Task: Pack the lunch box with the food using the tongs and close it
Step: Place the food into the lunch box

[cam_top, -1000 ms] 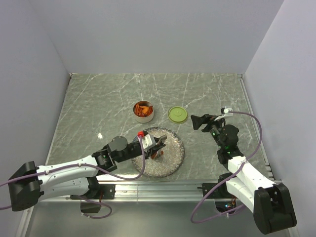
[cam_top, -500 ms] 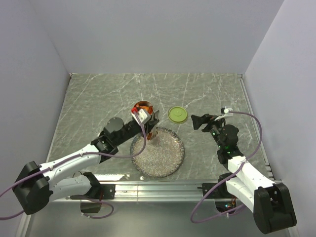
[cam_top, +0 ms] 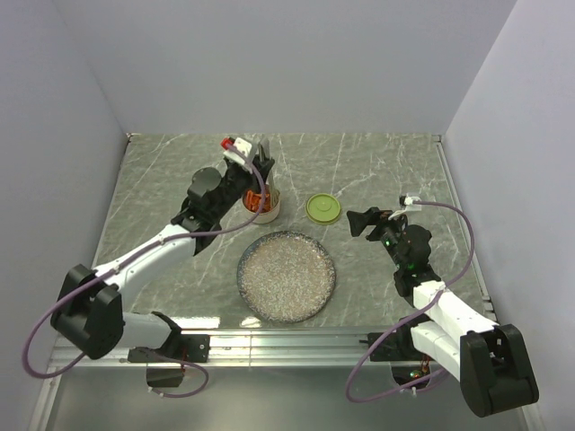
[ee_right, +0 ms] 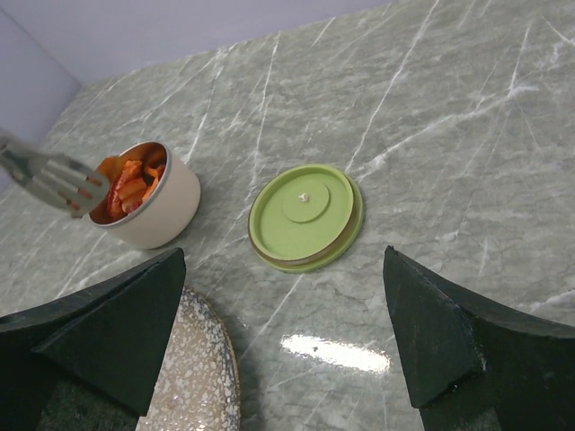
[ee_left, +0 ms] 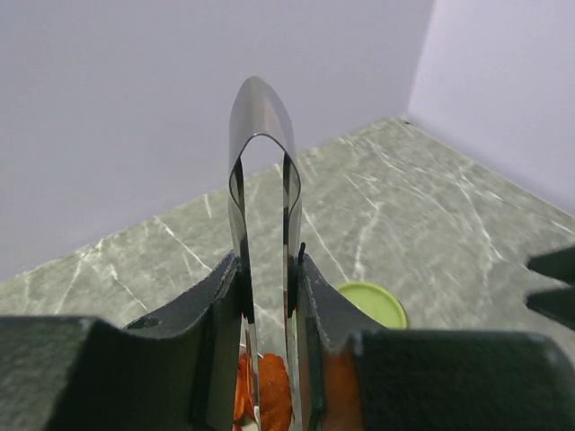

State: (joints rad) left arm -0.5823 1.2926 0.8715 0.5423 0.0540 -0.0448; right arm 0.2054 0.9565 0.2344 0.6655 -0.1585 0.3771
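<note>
The lunch box (cam_top: 267, 215) stands at mid-table with orange food (cam_top: 255, 199) inside; the right wrist view shows the lunch box (ee_right: 162, 211) and its food (ee_right: 130, 184) too. My left gripper (cam_top: 259, 172) hovers over it, shut on the tongs (cam_top: 263, 153), which point down into the tin. In the left wrist view the tongs (ee_left: 260, 126) run between my left gripper's (ee_left: 267, 296) fingers, food (ee_left: 272, 404) below them. The tongs' tips (ee_right: 56, 180) sit at the tin's rim. The green lid (cam_top: 323, 208) lies to the right. My right gripper (cam_top: 364, 221) stands open beside the lid (ee_right: 305, 215).
The speckled grey plate (cam_top: 286, 276) lies in front of the lunch box with no food showing on it, its edge (ee_right: 202, 377) to the left of my right gripper (ee_right: 284, 269). Grey walls close the table at the back and on both sides.
My left arm has swung from the plate up and back to the lunch box, carrying the tongs with an orange piece. The plate now shows bare. The right arm has not moved.
</note>
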